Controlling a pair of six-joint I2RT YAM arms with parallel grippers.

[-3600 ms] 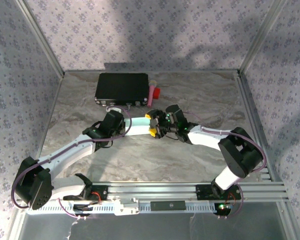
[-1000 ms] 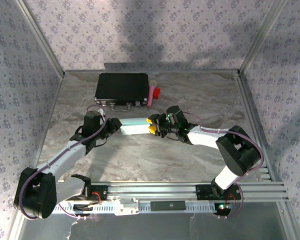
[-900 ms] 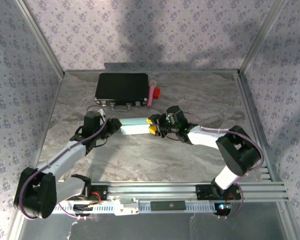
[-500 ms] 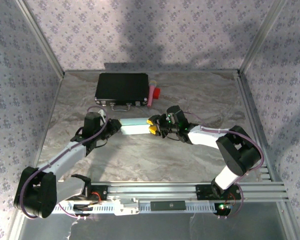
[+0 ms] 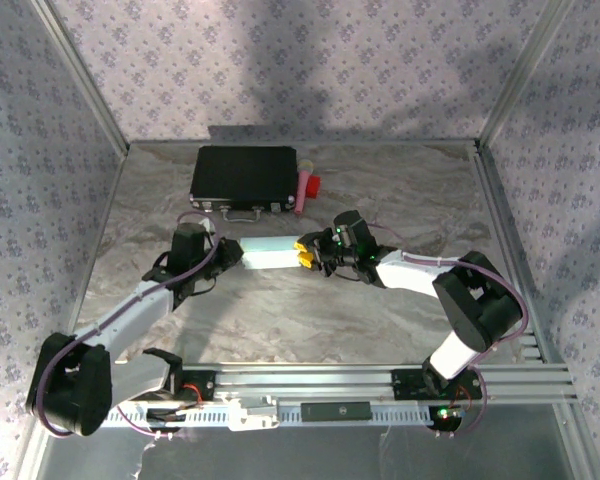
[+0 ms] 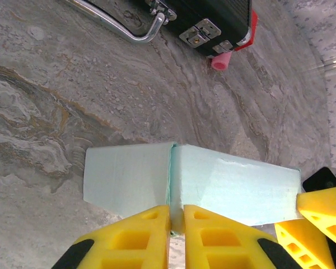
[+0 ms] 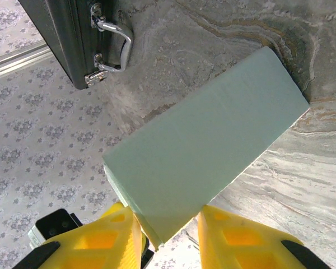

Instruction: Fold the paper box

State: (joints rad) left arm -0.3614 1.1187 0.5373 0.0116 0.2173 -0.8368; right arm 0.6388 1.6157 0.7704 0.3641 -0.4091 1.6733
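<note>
Grey marble-look tbl (image 5: 280, 320), floral-print walls (image 5: 310, 60), alu frame (image 5: 80, 75).

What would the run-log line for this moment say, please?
left gripper: shut on box at flap fold | right gripper: shut on box end | case: behind, apart

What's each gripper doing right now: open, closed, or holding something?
Left gripper: closed, pinching a thin edge of the paper box.
Right gripper: closed on one end of the paper box.
</note>
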